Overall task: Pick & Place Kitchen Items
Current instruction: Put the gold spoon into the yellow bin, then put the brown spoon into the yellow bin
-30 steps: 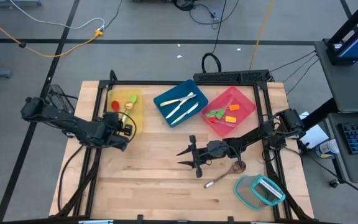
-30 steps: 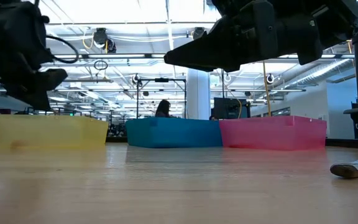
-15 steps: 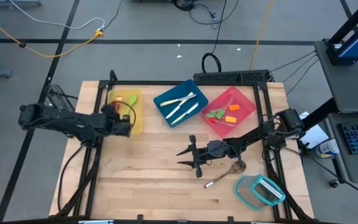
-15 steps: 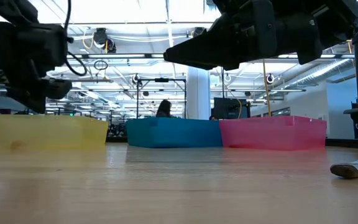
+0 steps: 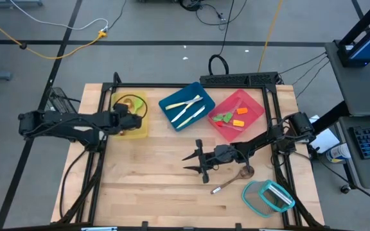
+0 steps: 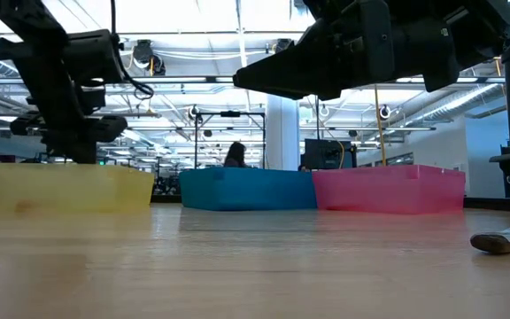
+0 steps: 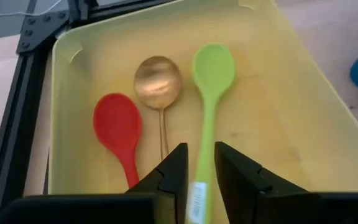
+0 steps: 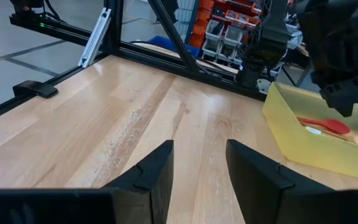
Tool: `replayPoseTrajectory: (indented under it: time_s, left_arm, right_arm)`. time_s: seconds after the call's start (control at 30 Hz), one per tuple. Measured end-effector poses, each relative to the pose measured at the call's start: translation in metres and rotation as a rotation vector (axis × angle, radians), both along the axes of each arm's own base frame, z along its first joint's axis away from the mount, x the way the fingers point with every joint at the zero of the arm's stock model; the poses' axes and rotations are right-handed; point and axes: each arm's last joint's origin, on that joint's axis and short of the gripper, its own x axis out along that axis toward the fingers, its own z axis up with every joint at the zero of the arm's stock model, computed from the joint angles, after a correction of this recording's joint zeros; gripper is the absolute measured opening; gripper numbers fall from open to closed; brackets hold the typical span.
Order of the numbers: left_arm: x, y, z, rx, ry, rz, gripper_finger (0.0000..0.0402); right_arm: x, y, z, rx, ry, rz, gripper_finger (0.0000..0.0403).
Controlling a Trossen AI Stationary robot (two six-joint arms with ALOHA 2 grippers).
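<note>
In the left wrist view, a red spoon (image 7: 118, 127), a brown spoon (image 7: 158, 81) and a green spoon (image 7: 213, 65) lie on the floor of the yellow tray (image 7: 291, 93). My left gripper (image 7: 201, 152) hangs over that tray (image 5: 140, 128), slanting down, slightly open, with the green spoon's handle between its fingers. My right gripper (image 5: 186, 162) hovers open over the middle of the table and points level toward the left edge, with nothing between its fingers (image 8: 199, 149). A wooden spoon (image 5: 236, 176) lies on the table by the right arm. My left gripper stands with one finger on either side of the green spoon's handle (image 7: 199, 186), near its free end, coming slantwise from above along the handle. The spoon's bowl lies on the tray floor. I cannot tell whether the fingers touch the handle.
The blue tray (image 5: 172, 115) holds cream knives and the pink tray (image 5: 252, 102) holds small coloured pieces; both stand at the far side. A teal-rimmed clear container (image 5: 267, 196) sits at the near right. Bare wood lies between the trays and the near edge.
My left gripper has swung from beside the yellow tray's near end toward the far edge and now hangs over the tray. My right arm has kept still.
</note>
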Motion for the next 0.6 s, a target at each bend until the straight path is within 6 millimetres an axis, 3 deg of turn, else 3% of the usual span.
replayPoseTrajectory:
  time_s: [0.3,0.6]
  left_arm:
    - [0.001,0.004,0.001,0.0,-0.013,0.001,0.0097]
    - [0.011,-0.001,0.003,-0.002,-0.042,-0.116,0.0093]
  right_arm:
    - [-0.001,0.001,-0.005,-0.005,0.057,0.046,0.0139]
    - [-0.011,0.009,-0.005,-0.031,0.171,0.129,0.0139]
